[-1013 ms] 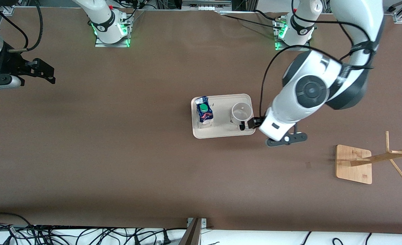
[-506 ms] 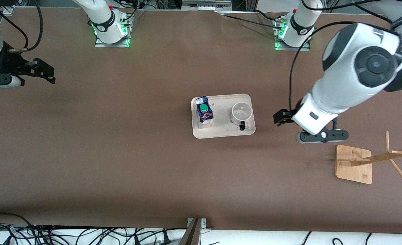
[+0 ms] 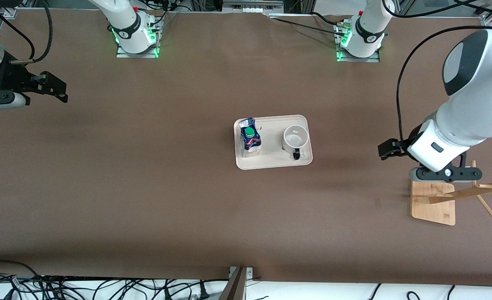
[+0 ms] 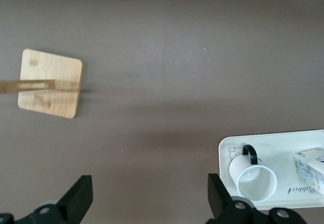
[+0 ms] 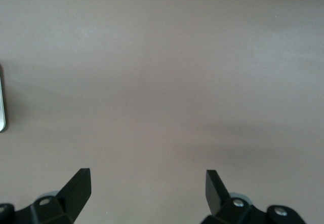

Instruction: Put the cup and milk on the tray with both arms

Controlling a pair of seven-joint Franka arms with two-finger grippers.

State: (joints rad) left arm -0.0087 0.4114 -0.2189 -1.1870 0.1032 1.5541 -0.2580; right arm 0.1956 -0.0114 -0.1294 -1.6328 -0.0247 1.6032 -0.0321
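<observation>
My left gripper (image 4: 147,196) has its jaws spread wide with nothing between them, hanging over bare brown table (image 3: 146,200) between the tray and the bamboo rack base (image 3: 432,204), close to the rack end. My right gripper (image 5: 147,188) is just as wide apart and empty, parked over bare table at the right arm's end, where that arm waits.

Outward from there, the tray (image 3: 270,163) lies mid-table, carrying both things. The cup (image 3: 295,138) stands upright on the part toward the left arm's end, mouth up, its black handle pointing toward the front camera. The milk (image 3: 250,139) stands upright on the part toward the right arm's end, green cap on top. The two are well apart and inside the rim.

I judge the placing done, so what remains is only clearing away. To do that well I should stay high, keep my wrist off the rack's slanted wooden arm (image 3: 470,192), and leave the tray undisturbed.
</observation>
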